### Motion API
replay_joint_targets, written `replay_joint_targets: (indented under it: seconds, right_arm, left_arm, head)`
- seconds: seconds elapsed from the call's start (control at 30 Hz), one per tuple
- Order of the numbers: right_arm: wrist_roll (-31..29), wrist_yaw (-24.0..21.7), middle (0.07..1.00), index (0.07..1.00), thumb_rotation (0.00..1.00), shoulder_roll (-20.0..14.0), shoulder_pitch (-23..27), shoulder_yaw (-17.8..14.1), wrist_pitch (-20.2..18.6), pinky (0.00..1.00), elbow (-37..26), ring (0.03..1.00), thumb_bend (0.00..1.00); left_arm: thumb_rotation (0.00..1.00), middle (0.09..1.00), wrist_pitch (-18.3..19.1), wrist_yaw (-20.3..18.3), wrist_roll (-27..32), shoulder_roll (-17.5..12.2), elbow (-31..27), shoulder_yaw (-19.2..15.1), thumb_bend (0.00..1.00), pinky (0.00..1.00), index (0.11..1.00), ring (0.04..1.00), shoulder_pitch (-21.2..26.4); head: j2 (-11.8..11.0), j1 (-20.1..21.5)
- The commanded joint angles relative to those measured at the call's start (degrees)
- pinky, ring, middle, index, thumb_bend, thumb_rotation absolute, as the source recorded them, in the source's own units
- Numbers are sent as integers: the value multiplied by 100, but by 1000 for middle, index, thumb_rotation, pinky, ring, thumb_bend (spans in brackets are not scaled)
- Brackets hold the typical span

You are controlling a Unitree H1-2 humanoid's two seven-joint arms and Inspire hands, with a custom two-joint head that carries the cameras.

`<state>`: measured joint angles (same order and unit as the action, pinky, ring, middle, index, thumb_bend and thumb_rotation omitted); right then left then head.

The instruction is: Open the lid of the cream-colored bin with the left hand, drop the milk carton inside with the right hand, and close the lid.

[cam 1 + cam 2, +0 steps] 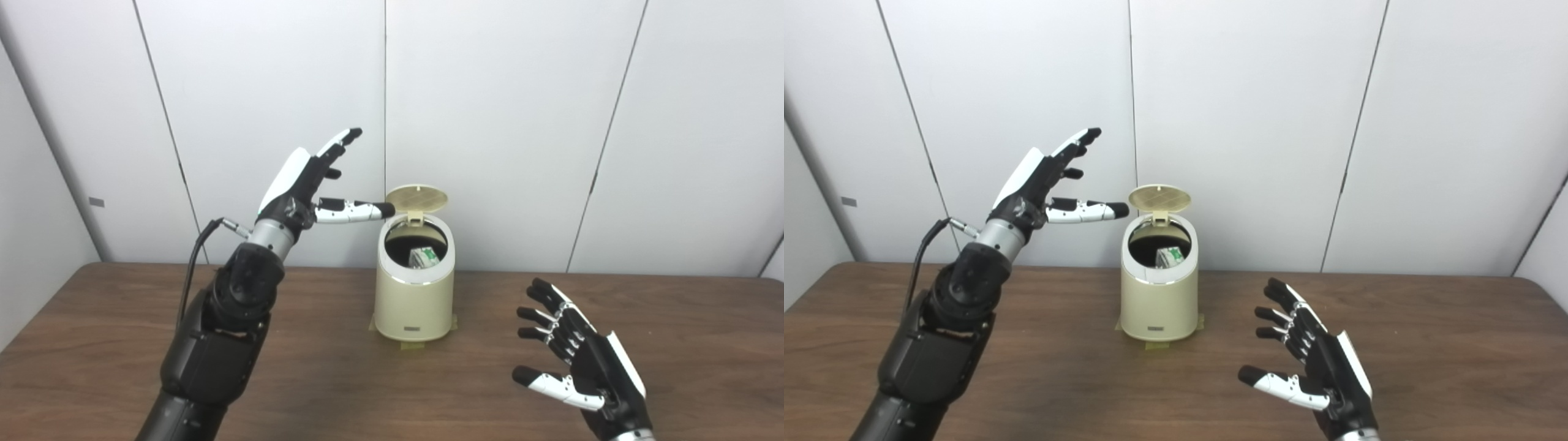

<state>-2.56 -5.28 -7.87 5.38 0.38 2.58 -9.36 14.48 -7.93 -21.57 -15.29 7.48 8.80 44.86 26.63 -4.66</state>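
Left eye view first, nearest things: the right hand (591,361), black with white panels, hovers over the brown wood-grain counter (92,343) at about four o'clock from the bin. Its fingers (539,315) are spread wide apart, the thumb stretched toward nine o'clock, and it holds nothing.

At about seven o'clock in the picture the left arm rises steeply from the bottom edge, a black cable looping off its wrist. Farther back, near the middle of the counter, stands the cream-colored round plastic bin (414,294) with a silvery band around its upper rim and a small dark label low on its front. Pieces of tape show at its base against the counter. Its round cream lid (417,198) is tipped up on a hinge at the bin's twelve o'clock side, its ribbed underside facing the camera. Down in the dark opening lies the green-and-white milk carton (423,256), tilted, only its top part visible.

Up at ten o'clock from the bin, the left hand (300,184) is raised above the counter, fingers extended and apart, empty. Its thumb tip reaches to just beside the left edge of the lifted lid; whether they touch cannot be told.

Behind everything stands a pale grey panelled wall (502,110).
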Motion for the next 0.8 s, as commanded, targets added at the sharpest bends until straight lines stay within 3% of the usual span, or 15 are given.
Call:
replay_joint_targets:
  seconds: [0.0, 0.2, 0.33, 0.5, 0.77]
  right_arm:
    - [33, 9, 891, 881, 318, 24, 126, -8, 84, 696, -251, 796, 833]
    - [68, 41, 881, 865, 302, 146, 82, 17, -66, 651, -429, 766, 823]
    - [67, -36, 891, 872, 275, 150, 84, 80, -217, 667, -543, 766, 820]
    - [93, 5, 898, 871, 271, 202, 104, 110, -354, 675, -655, 771, 825]
    - [165, 61, 900, 868, 261, 303, 121, 93, -352, 683, -679, 782, 805]
  left_arm:
    - [325, 942, -125, -8, -204, -69, 131, 118, 920, 802, 970, 912, 537]
    - [327, 922, -285, -221, -298, -143, 633, 410, 925, 827, 908, 913, 817]
    - [326, 916, -364, -485, -369, -218, 632, 598, 898, 832, 859, 929, 835]
    - [313, 883, -527, -727, -199, -190, 659, 632, 895, 877, 840, 936, 799]
    - [321, 842, -755, -789, -209, -135, 706, 677, 944, 905, 785, 923, 703]
  head:
    - [-11, 13]
    - [-1, 37]
    - [-7, 87]
    - [-9, 138]
    - [-11, 225]
